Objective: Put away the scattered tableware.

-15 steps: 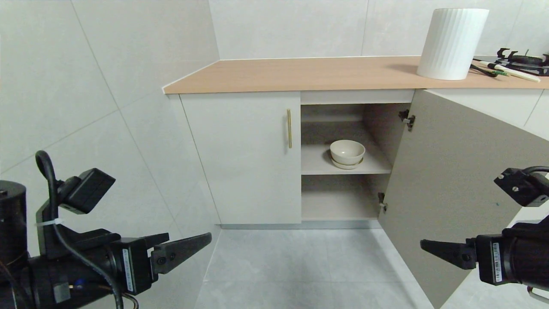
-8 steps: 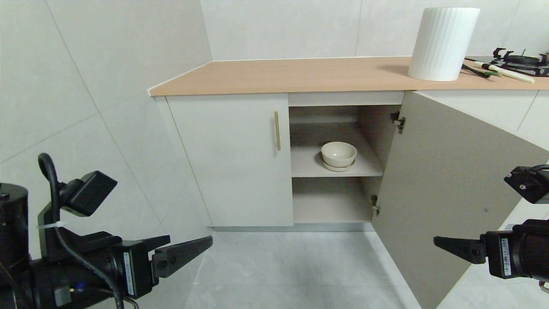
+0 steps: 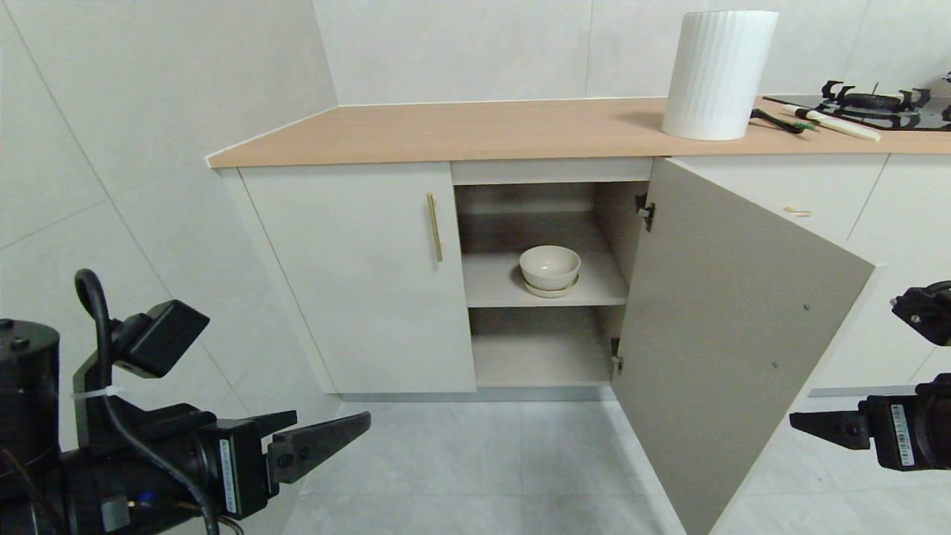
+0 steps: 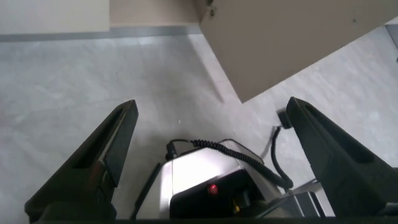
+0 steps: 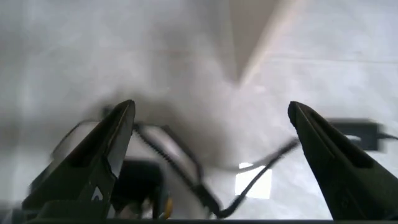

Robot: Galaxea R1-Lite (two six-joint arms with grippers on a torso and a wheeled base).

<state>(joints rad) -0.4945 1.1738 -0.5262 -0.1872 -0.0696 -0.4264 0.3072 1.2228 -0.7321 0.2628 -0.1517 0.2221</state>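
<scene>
Bowl [image 3: 550,265] sits on plate [image 3: 550,290] on upper shelf [image 3: 490,286] of cabinet [image 3: 356,282], near shelf's front edge. Cabinet door [image 3: 728,319] stands wide open. Left gripper [image 4: 208,109] and right gripper [image 5: 211,109] hover low over floor [image 3: 483,461], jaws spread wide, holding nothing. White ribbed canister [image 3: 719,74] stands toward right end of worktop [image 3: 446,130].

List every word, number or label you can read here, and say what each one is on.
No text can be read.
The left sticker, on the left gripper: barcode-like print, too small to read.
The right sticker, on the right gripper: the same, too small to read.
The bowl, canister and cabinet door: no print.
</scene>
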